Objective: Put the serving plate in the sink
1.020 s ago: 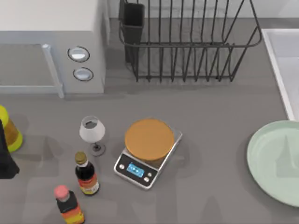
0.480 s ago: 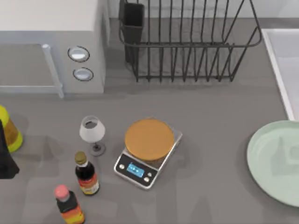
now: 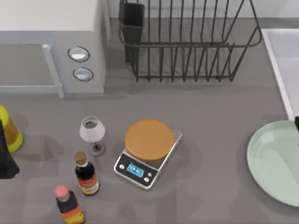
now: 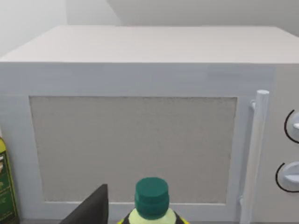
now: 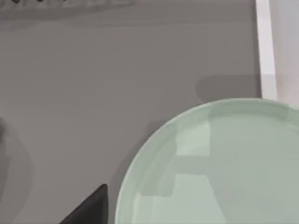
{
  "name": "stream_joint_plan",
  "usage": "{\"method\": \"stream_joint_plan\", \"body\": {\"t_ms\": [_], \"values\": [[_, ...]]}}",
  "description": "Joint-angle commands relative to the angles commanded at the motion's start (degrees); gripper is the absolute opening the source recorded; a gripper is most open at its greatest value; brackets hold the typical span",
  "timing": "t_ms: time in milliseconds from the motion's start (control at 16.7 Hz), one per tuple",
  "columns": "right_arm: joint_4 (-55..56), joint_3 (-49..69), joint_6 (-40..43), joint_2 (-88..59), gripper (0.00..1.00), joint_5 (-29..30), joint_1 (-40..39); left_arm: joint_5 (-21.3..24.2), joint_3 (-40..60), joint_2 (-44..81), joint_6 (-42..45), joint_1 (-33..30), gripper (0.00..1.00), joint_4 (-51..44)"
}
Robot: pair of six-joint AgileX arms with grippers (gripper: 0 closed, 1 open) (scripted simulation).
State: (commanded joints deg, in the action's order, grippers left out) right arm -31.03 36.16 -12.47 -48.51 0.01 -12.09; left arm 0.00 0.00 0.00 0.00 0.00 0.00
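Black finger tips alone show of each gripper — one dark wedge in the right wrist view (image 5: 86, 207), one in the left wrist view (image 4: 91, 207) — so whether either pair is spread or pressed together, I cannot tell. The mint-green serving plate (image 3: 275, 161) lies flat at the top view's lower right, round, with no long axis, just below the sink (image 3: 285, 60) rim. The left wrist view faces the microwave (image 4: 140, 116) — a green-capped bottle (image 4: 152, 200) stands before it.
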Motion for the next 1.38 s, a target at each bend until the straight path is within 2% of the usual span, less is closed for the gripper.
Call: {"method": "stream_joint_plan", "body": {"t_ms": [360,600,780,1140,1380], "values": [[-18.78,21.9,-7.54,-32.38,1.0,0.0,-7.32,0.0,0.0,0.0,0.0,0.0,1.0,0.0],[-27.2,31.7,-10.93,-46.77,1.0,0.01,-10.6,0.0,0.0,0.0,0.0,0.0,1.0,0.0],[-30.04,35.02,-12.07,-51.32,1.0,0.01,-11.71,0.0,0.0,0.0,0.0,0.0,1.0,0.0],[-29.92,34.92,-12.08,-51.54,1.0,-0.01,-11.49,0.0,0.0,0.0,0.0,0.0,1.0,0.0],[-23.33,30.98,-12.15,-54.51,1.0,0.01,-11.59,0.0,0.0,0.0,0.0,0.0,1.0,0.0]]}}
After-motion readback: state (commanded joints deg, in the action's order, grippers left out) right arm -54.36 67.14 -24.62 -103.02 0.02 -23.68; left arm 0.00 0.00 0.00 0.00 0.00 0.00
